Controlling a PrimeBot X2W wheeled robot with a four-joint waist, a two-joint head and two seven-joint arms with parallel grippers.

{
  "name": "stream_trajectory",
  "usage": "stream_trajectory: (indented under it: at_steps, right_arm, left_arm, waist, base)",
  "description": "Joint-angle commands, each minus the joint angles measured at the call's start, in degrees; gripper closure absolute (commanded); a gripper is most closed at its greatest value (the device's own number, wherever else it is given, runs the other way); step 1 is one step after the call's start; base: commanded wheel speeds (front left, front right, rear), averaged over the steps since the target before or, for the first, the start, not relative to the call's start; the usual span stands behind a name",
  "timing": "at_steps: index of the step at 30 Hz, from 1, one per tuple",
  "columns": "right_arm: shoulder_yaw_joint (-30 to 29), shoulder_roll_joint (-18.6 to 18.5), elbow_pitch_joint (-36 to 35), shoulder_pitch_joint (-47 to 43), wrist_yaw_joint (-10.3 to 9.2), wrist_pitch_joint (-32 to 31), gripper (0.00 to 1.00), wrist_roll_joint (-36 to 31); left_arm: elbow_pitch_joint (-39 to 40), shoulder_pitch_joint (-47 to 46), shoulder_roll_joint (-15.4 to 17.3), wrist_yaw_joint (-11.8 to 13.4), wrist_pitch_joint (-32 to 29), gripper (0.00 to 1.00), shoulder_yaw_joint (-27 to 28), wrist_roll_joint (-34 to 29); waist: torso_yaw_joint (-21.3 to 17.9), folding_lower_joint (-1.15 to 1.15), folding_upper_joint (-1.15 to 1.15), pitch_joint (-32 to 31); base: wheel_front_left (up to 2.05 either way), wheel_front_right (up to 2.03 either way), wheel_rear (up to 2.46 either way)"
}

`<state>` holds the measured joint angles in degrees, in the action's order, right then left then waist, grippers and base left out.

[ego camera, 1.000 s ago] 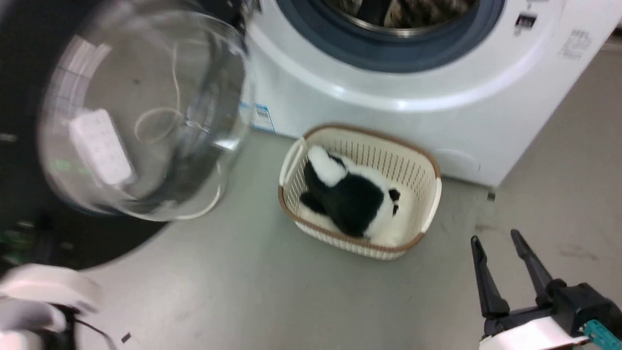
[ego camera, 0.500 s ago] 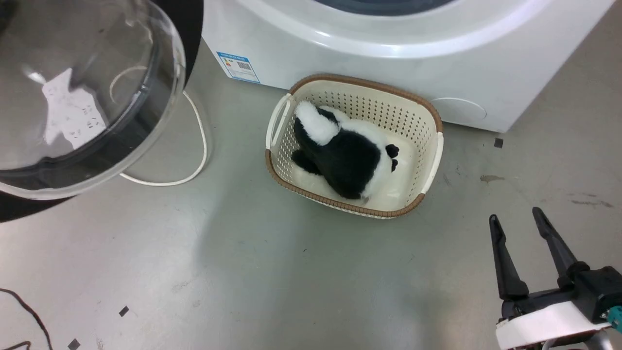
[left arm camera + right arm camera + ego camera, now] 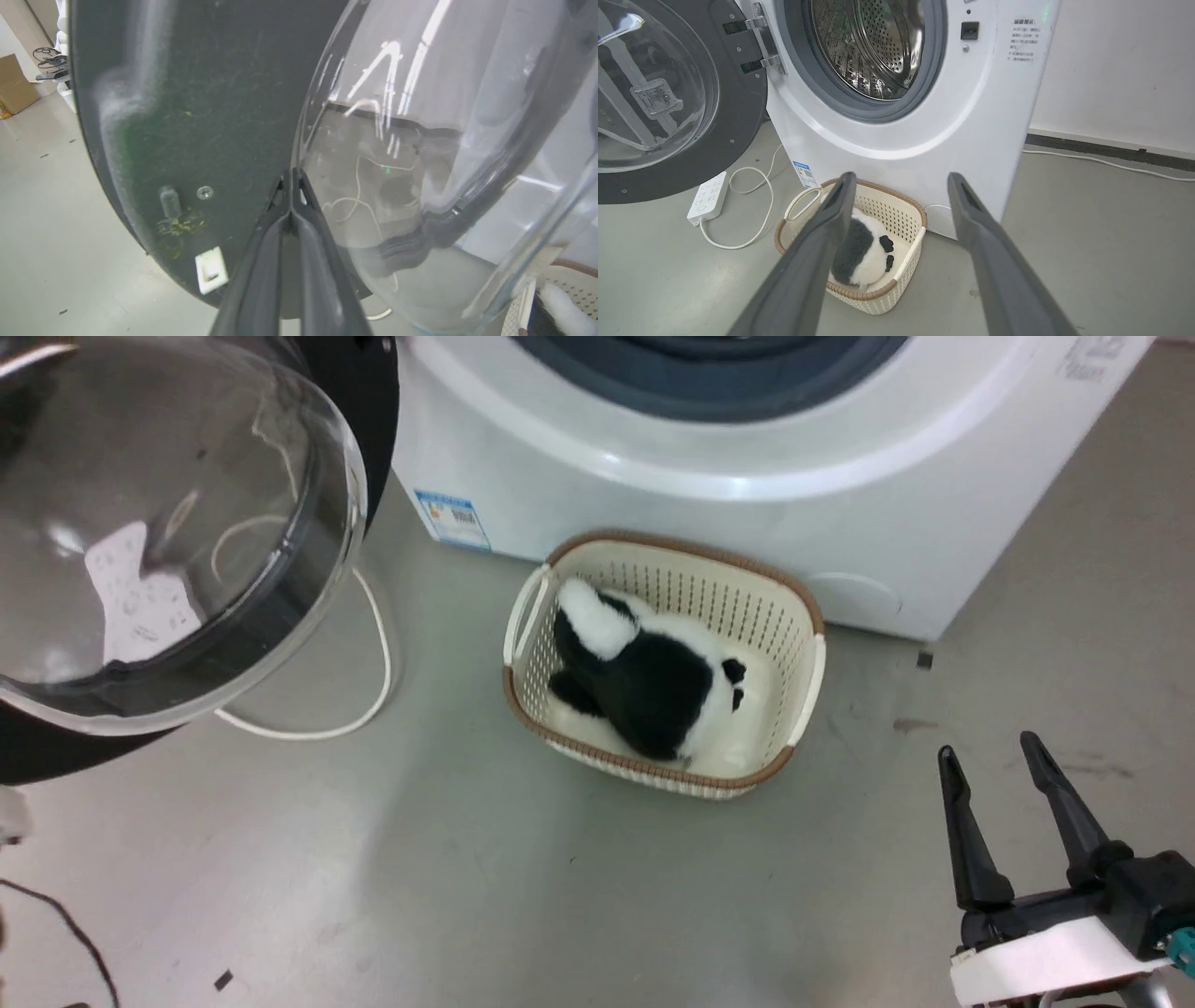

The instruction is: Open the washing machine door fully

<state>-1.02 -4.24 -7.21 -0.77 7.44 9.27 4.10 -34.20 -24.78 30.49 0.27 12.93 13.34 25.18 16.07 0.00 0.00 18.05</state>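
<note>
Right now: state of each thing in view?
Large round black-ringed glass washing machine door, swung wide open.
Big white washing machine, drum hole uncovered.
Cream plastic basket, upright, holds black-and-white plush toy.
Left end effector, shut, tips at door.
Right end effector, open, empty.

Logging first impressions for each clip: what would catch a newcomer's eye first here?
The washing machine door, a black ring around a bulging glass bowl, stands wide open left of the washing machine. Next, a black-and-white plush toy lying in a cream basket on the floor before it.
</note>
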Motion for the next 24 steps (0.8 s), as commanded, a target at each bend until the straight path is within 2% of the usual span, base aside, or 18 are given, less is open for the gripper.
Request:
stream_trajectory:
  at_steps: [1,7,8,9,10,11,13,14,15,20,24]
  right_arm:
    - [-0.32,0.25,0.60,0.41,0.05,0.94,0.00,0.48]
    - [-1.62,0.96,2.27,0.27,0.05,2.63,0.00,1.10]
    - [-1.62,0.96,2.27,0.27,0.05,2.63,0.00,1.10]
    - [-1.70,1.12,2.96,0.21,0.05,3.01,0.00,1.38]
    - [-1.70,1.12,2.96,0.21,0.05,3.01,0.00,1.38]
    - [-1.82,1.22,3.46,0.03,0.05,3.34,0.00,1.63]
    - [-1.85,1.26,3.65,-0.10,0.05,3.48,0.00,1.77]
    - [-1.83,1.31,4.00,-0.45,0.05,3.67,0.00,2.16]
    - [-1.83,1.31,4.00,-0.45,0.05,3.67,0.00,2.16]
    - [-1.52,1.34,4.82,-1.52,0.05,3.98,0.00,3.66]
    - [-0.90,1.34,5.25,-2.48,0.05,4.07,0.00,3.94]
  left_arm:
    - [1.88,1.38,-1.34,-0.38,0.76,1.00,-1.04,-0.92]
    - [12.04,6.64,-6.85,0.61,1.49,1.00,-3.73,-2.03]
    - [12.04,6.64,-6.85,0.61,1.49,1.00,-3.73,-2.03]
    - [16.45,8.95,-8.70,1.42,1.31,1.00,-5.10,-2.75]
    - [16.45,8.95,-8.70,1.42,1.31,1.00,-5.10,-2.75]
    - [20.90,11.63,-10.52,2.30,0.68,1.00,-6.77,-3.59]
    - [22.94,13.13,-11.39,2.63,0.07,1.00,-7.68,-3.91]
    - [26.65,16.16,-12.60,3.57,-1.09,1.00,-9.48,-5.16]
    - [26.65,16.16,-12.60,3.57,-1.09,1.00,-9.48,-5.16]
    - [33.08,22.41,-16.53,5.40,-2.49,1.00,-13.90,-6.97]
    - [34.42,25.51,-18.45,6.29,-2.07,1.00,-17.11,-8.95]
  waist:
    - [-0.69,0.00,0.00,-3.18]
    - [-2.90,0.00,0.00,-9.09]
    - [-2.90,0.00,0.00,-9.09]
    - [-4.14,0.00,0.00,-10.97]
    - [-4.14,0.00,0.00,-10.97]
    - [-5.42,0.00,0.00,-12.71]
    - [-6.14,0.00,0.00,-13.54]
    - [-7.48,0.00,0.00,-14.95]
    - [-7.48,0.00,0.00,-14.95]
    - [-10.14,0.00,0.00,-17.07]
    - [-11.66,0.00,0.00,-17.59]
  base:
    - [0.00,0.00,0.00]
    - [0.00,0.00,0.00]
    - [0.00,0.00,0.00]
    - [0.00,0.00,0.00]
    - [0.00,0.00,0.00]
    - [0.00,0.00,0.00]
    - [0.00,0.00,0.00]
    - [0.00,0.00,0.00]
    - [0.00,0.00,0.00]
    - [0.00,0.00,0.00]
    - [0.00,0.00,0.00]
